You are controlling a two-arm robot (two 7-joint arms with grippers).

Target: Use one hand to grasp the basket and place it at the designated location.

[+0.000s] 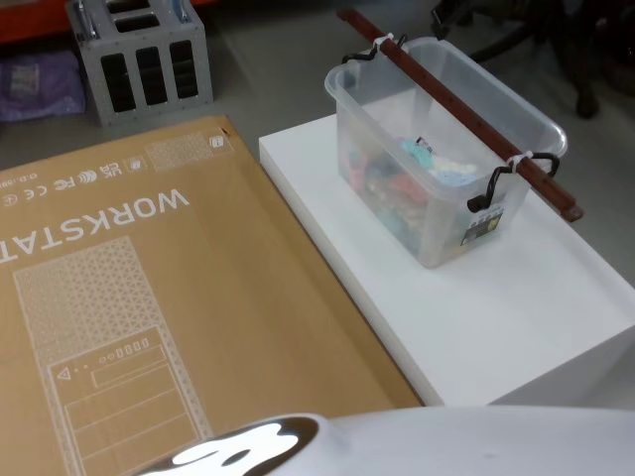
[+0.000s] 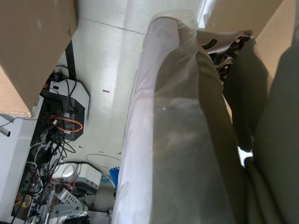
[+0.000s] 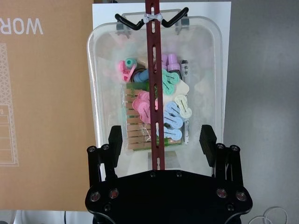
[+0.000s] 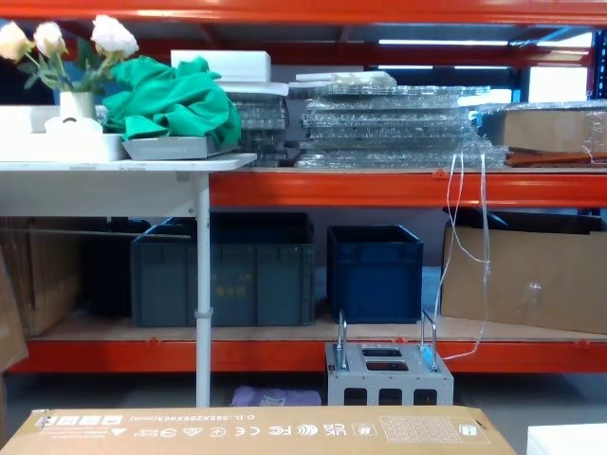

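Translucent whitish plastic forms the basket (image 1: 446, 149), a wide tub with a rounded rim, and it is judged stiff but light, with thin walls that could flex if squeezed. A long dark maroon-brown slotted bar handle (image 1: 461, 109) is laid along the top from one short end to the other, fastened at each end to black hooks by a white tie (image 1: 519, 159). This bar is judged the right place to take hold, near its middle so the load hangs level; the smooth walls would likely slip. Inside, a loose heap of small pastel clips and wooden pegs (image 3: 156, 109) is seen, which may shift and tip the tub if it is lifted off-centre.

The basket is set on a white platform (image 1: 556, 317), toward its far edge and well clear of its near corners. Beside the platform a large flat cardboard box (image 1: 149, 288) is laid.

In the right wrist view, the right gripper (image 3: 161, 140) is poised above the basket's near end, its jaws spread wide apart, one on either side of the bar, gripping nothing. For the left gripper, the state of the jaws cannot be told.
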